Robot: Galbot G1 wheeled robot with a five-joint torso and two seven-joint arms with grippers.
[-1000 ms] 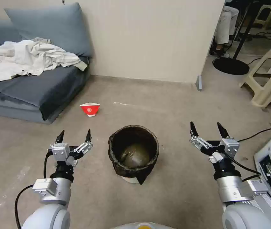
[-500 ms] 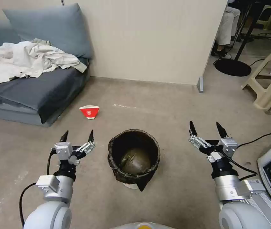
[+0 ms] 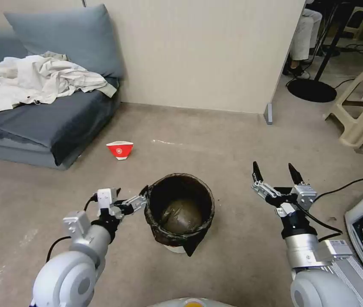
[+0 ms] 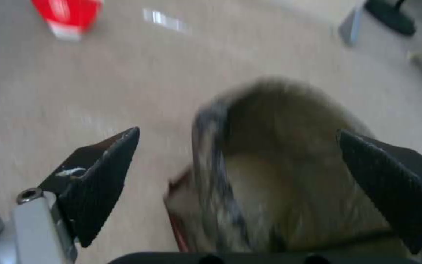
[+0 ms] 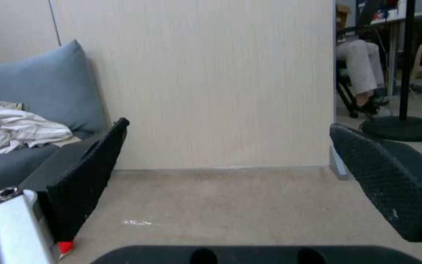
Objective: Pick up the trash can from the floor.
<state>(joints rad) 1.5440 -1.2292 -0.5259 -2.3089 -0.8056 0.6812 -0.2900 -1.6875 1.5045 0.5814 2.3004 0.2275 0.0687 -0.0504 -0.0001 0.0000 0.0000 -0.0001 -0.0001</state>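
Note:
The trash can (image 3: 179, 212) stands upright on the floor (image 3: 232, 140), a small round bin with a dark bag folded over its rim and a white base showing below. My left gripper (image 3: 131, 194) is open at the can's left rim, one fingertip (image 3: 145, 191) right by the bag's edge. In the left wrist view the trash can (image 4: 269, 165) is blurred, and its near rim lies between the spread fingers of the left gripper (image 4: 238, 134). I cannot tell whether a finger touches it. My right gripper (image 3: 273, 166) hovers open to the can's right, well apart from it, with nothing between its fingers (image 5: 74, 172).
A red-and-white paper bowl (image 3: 120, 149) sits on the floor beyond the can, near a grey sofa (image 3: 40, 119) with white cloth (image 3: 40, 81). A beige partition (image 3: 198, 51) stands behind. A plastic stool (image 3: 362, 111), a black stand base (image 3: 311, 89) and a cable (image 3: 352, 181) lie right.
My left arm has swung right and turned toward the can, bringing its open gripper to the rim. The right gripper has barely moved. The camera tilted a little early on.

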